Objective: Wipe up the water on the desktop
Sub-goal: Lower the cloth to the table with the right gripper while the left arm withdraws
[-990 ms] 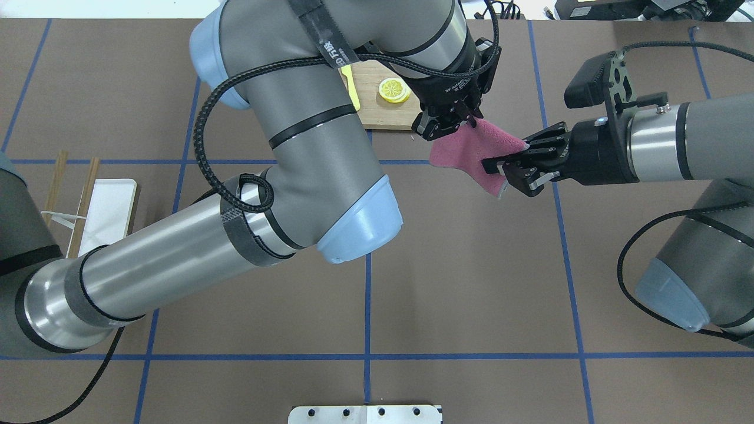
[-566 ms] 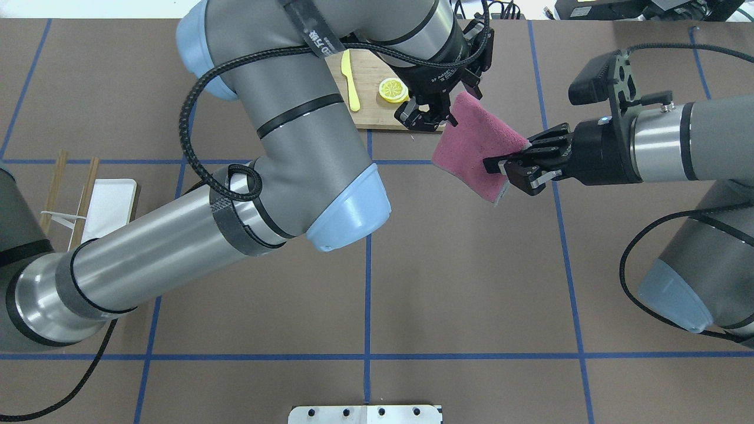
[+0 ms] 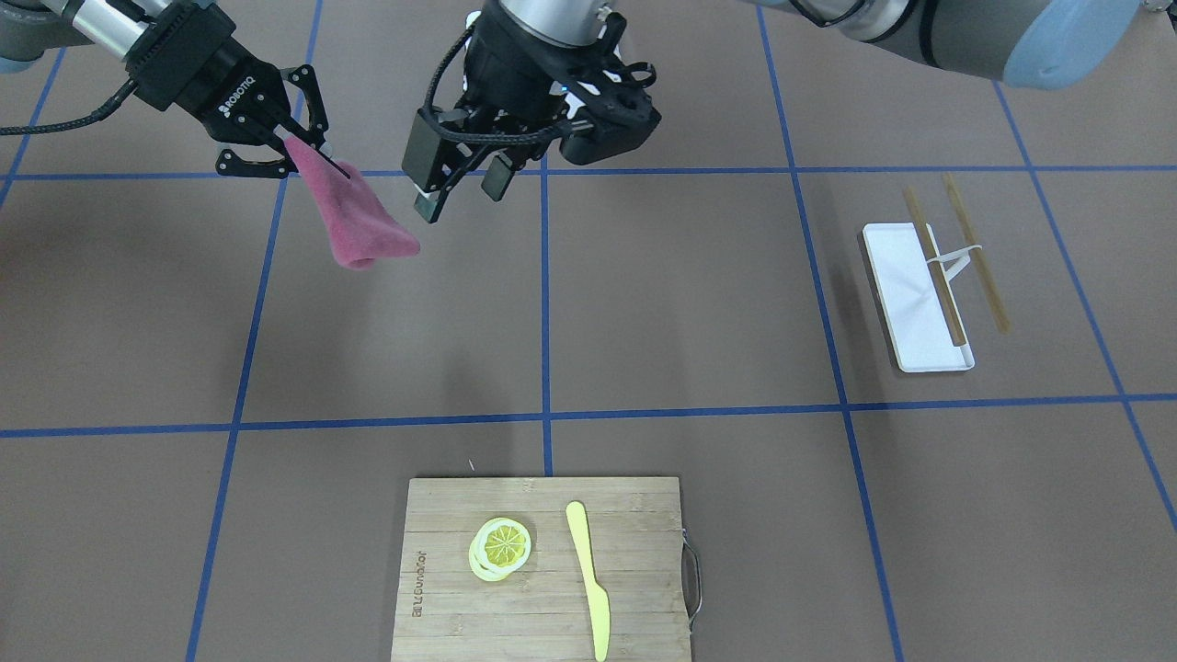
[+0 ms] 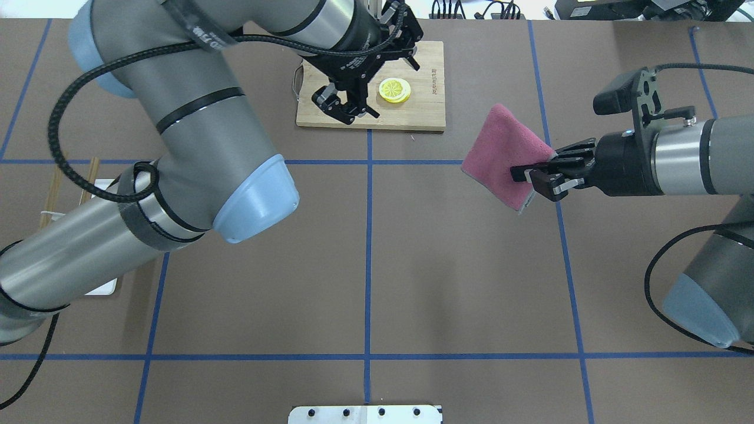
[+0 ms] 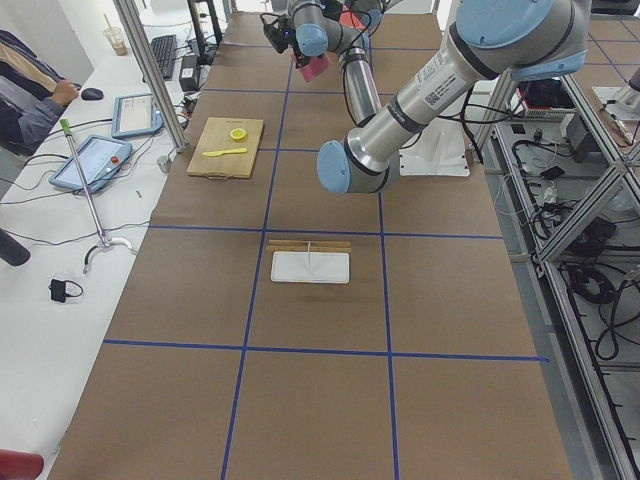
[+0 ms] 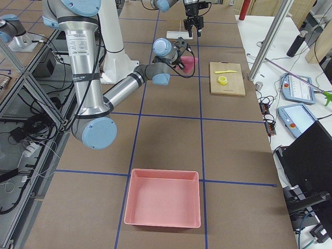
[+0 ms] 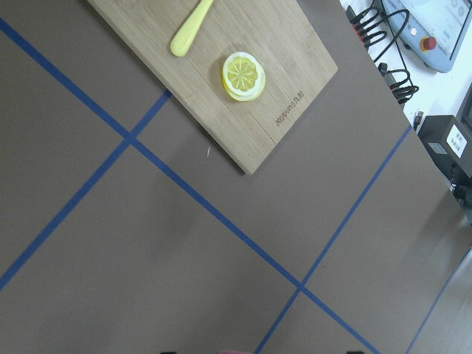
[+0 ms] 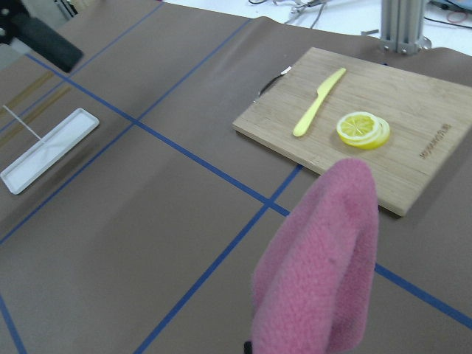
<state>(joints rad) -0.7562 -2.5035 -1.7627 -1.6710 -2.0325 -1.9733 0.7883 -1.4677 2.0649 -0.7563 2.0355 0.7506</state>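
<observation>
The desktop (image 4: 459,265) is a brown surface with blue tape lines; no water shows on it. My right gripper (image 4: 522,175) is shut on the edge of a pink cloth (image 4: 502,152) and holds it in the air above the desktop. The front-facing view shows the cloth (image 3: 354,225) hanging from that gripper (image 3: 308,152). The cloth also fills the lower right wrist view (image 8: 324,258). My left gripper (image 4: 341,106) is open and empty over the bare desktop, short of the bamboo cutting board (image 4: 424,115), apart from the cloth. It also shows in the front-facing view (image 3: 460,195).
The board carries lemon slices (image 4: 394,90) and a yellow knife (image 3: 588,579). A white tray (image 3: 915,294) with chopsticks (image 3: 975,253) lies on the robot's left side. A pink bin (image 6: 163,205) stands at the robot's right end of the table.
My left gripper has let go of the cloth and swung away left, over the bare desktop. My right gripper has moved slightly right, holding the cloth alone.
</observation>
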